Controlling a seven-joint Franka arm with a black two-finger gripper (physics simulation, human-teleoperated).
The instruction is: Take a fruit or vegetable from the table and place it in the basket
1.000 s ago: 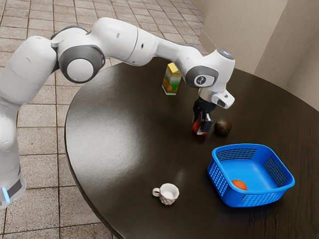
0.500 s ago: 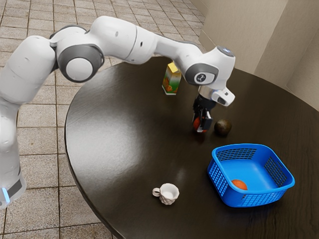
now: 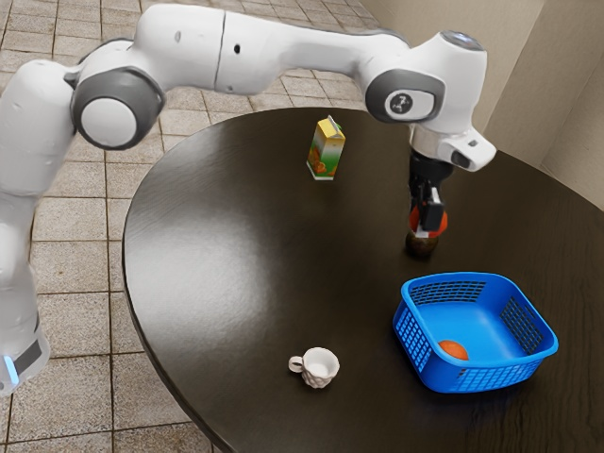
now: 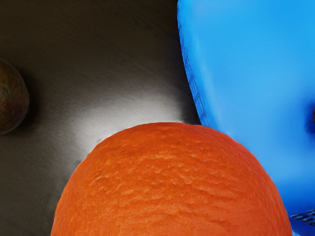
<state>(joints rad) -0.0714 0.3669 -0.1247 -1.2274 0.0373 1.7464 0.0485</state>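
My gripper (image 3: pixel 429 219) is shut on an orange (image 3: pixel 440 223), held up off the table in the exterior view; its fingers partly cover the fruit. In the wrist view the same orange (image 4: pixel 172 182) looms large just under my hand. The blue basket (image 3: pixel 477 379) stands on the table, nearer the exterior view's bottom than my gripper, with another orange (image 3: pixel 453 350) lying inside it. Part of the basket (image 4: pixel 246 64) shows beside the held orange in the wrist view.
A dark brown round fruit (image 3: pixel 421 247) rests on the table (image 3: pixel 217 255), partly behind the held orange; the wrist view has this fruit (image 4: pixel 11 98) too. A white cup (image 3: pixel 320 367) stands near the table's edge, and a juice carton (image 3: pixel 326 151) farther back.
My gripper has risen with the orange and travelled toward the exterior view's right. Before, it was low beside the brown fruit. The basket and other objects have stayed put.
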